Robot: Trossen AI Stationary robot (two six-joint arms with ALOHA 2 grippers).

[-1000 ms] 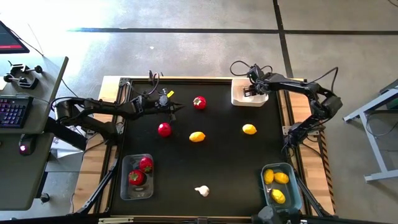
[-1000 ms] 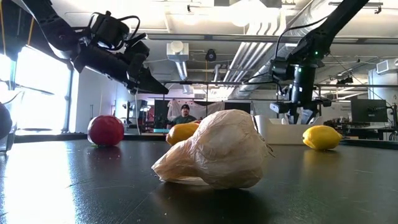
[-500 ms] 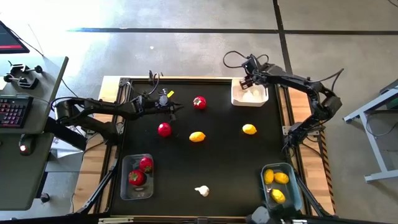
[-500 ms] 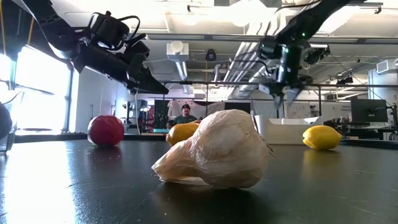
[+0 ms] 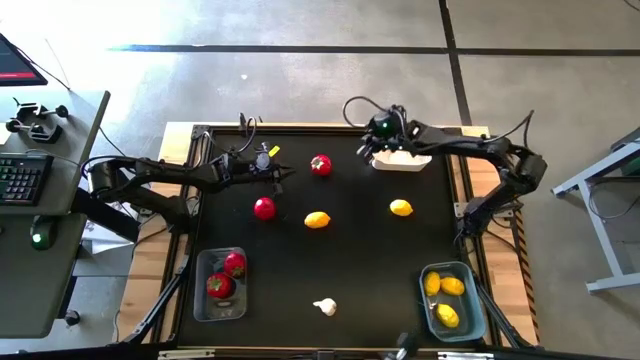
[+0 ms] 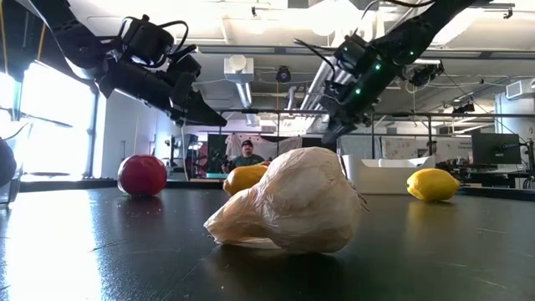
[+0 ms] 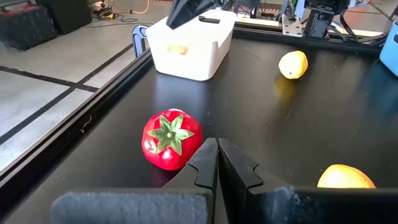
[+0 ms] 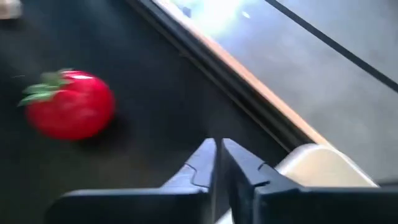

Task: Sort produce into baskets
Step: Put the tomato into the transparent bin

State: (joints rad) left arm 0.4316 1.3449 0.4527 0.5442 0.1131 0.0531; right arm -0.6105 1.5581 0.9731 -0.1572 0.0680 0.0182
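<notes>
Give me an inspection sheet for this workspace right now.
Surface: black table.
Job's things: loose are two tomatoes, two lemons, one garlic; clear tub holds two tomatoes, blue tub three lemons, white tub at the far edge.
Clutter: nothing seen.
Grippers: left gripper shut, empty, beside the far tomato; right gripper shut, empty, by the white tub.
Cables: loops on both arms.
Surroundings: keyboard on a side desk; person behind.
</notes>
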